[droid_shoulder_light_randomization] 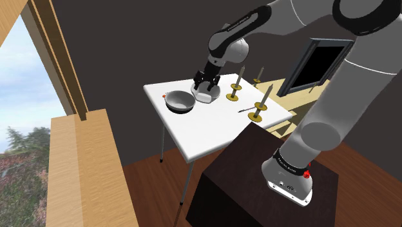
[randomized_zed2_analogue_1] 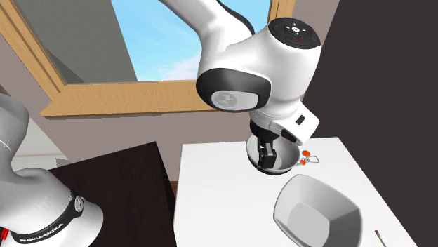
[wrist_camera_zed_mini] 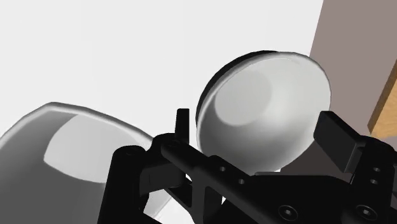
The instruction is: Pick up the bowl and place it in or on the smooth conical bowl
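Closest to us stands the gripper, its black fingers wide apart and clasping nothing. Between them, but farther off, we see the round grey bowl, with a flat bottom and a straight sloping wall. We take it for the smooth conical bowl.

Our first worry is that the hand goes down on this one by mistake, or knocks it, because the two bowls lie just beside each other on the white table. We cannot tell over which bowl exactly the fingertips hang. We also fear a slip, since a pinch on a smooth, sloping rim may let the bowl tilt or drop.

The white bowl, the one to pick up, is wider, with a rounded-square rim and a plain glossy inside. It sits upright next to the grey one, on the side away from the window.
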Controlling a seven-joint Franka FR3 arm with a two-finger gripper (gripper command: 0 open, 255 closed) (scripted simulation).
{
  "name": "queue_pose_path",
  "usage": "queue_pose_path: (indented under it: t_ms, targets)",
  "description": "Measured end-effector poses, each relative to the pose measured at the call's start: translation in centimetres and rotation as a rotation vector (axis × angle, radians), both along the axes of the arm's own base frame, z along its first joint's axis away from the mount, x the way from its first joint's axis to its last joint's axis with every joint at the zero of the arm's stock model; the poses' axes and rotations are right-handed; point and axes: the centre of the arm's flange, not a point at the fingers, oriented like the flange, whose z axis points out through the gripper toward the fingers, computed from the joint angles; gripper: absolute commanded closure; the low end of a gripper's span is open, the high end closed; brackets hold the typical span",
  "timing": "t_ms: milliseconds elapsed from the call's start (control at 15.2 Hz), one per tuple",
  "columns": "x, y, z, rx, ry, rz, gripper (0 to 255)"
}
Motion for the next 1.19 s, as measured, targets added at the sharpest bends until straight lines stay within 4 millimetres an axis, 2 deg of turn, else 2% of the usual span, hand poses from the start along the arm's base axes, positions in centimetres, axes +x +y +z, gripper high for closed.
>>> queue_pose_path:
  t_ms: [528,726,1188]
  targets:
    - [5.4,-3.0,-8.6,0.030,-0.015,-0.080,0]
    - [6.2,-3.0,-10.4,0.034,-0.016,-0.087,0]
    - [7.0,-1.9,-12.6,0.041,-0.022,-0.080,0]
